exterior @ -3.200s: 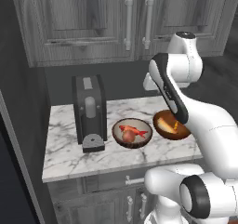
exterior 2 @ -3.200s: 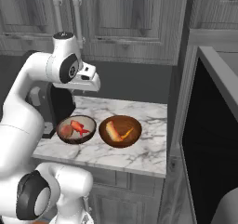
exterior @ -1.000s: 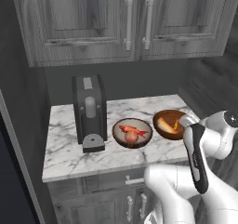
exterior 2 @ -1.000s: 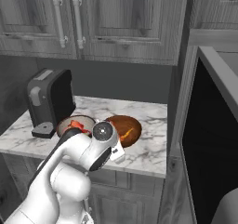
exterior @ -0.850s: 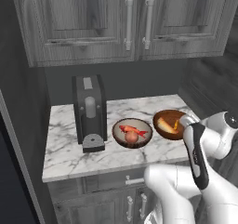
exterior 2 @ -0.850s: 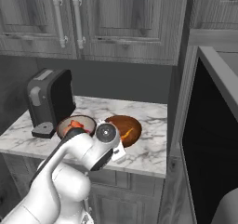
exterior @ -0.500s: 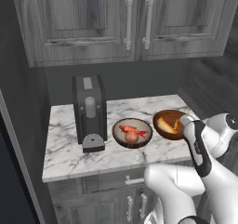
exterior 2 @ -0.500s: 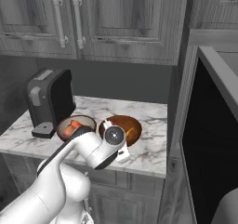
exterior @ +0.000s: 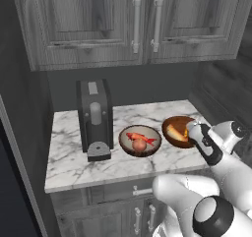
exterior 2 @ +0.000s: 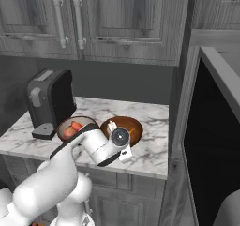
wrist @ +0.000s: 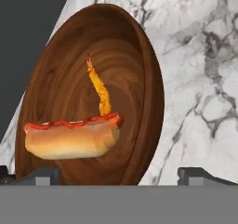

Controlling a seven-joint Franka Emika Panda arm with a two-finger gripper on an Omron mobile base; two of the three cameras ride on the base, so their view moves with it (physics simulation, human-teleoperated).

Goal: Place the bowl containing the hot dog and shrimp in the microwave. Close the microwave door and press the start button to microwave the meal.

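Marble-topped counter [exterior: 74, 157] carries two bowls. We see the glossy reddish-brown round bowl [wrist: 135, 79] near its right edge, partly hidden by our arm in both base views; it holds one pale tan hot dog [wrist: 69, 139] with a red stripe and one thin orange shrimp [wrist: 100, 90]. Our hand [wrist: 118, 174] sits just before the bowl, jaws spread wide, gripping nothing. One dark bowl [exterior: 140, 140] of red food stands beside one black coffee machine [exterior: 94, 115]. The black glass microwave door [exterior 2: 208, 150] is cut off at the right.

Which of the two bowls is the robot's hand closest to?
The reddish-brown bowl holding the hot dog and shrimp, at the counter's right end; the open gripper faces it, not the dark bowl.
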